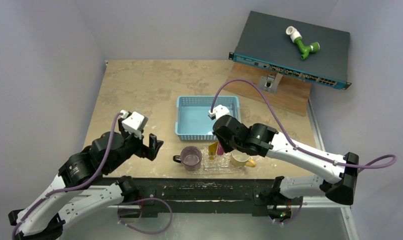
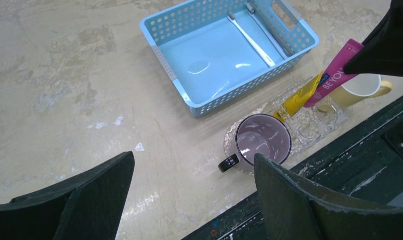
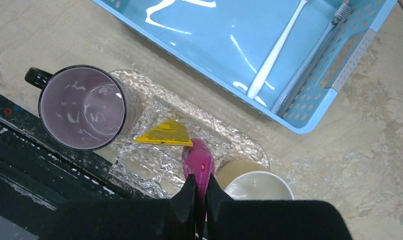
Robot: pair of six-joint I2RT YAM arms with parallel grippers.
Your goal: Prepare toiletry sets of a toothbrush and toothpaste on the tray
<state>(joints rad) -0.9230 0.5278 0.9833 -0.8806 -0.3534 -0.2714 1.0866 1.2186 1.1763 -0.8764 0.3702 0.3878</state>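
The clear glittery tray (image 1: 224,168) (image 2: 314,127) (image 3: 139,170) lies at the table's near edge. A purple mug (image 1: 190,158) (image 3: 83,107) stands on its left end and a cream mug (image 1: 241,159) (image 3: 257,187) at its right end. A yellow toothpaste (image 1: 212,149) (image 2: 299,97) (image 3: 164,134) stands tilted on the tray. My right gripper (image 3: 199,179) is shut on the pink toothpaste (image 1: 221,148) (image 2: 334,75) (image 3: 199,160), held upright over the tray beside the yellow tube. Two toothbrushes (image 2: 252,40) (image 3: 277,50) lie in the blue basket (image 1: 202,117). My left gripper (image 1: 151,146) (image 2: 193,157) is open and holds nothing, left of the purple mug.
A dark network switch (image 1: 289,50) with a green-white pipe fitting (image 1: 302,42) sits at the back right, on a wooden board (image 1: 284,92). The black frame rail (image 1: 204,187) runs right in front of the tray along the table's near edge.
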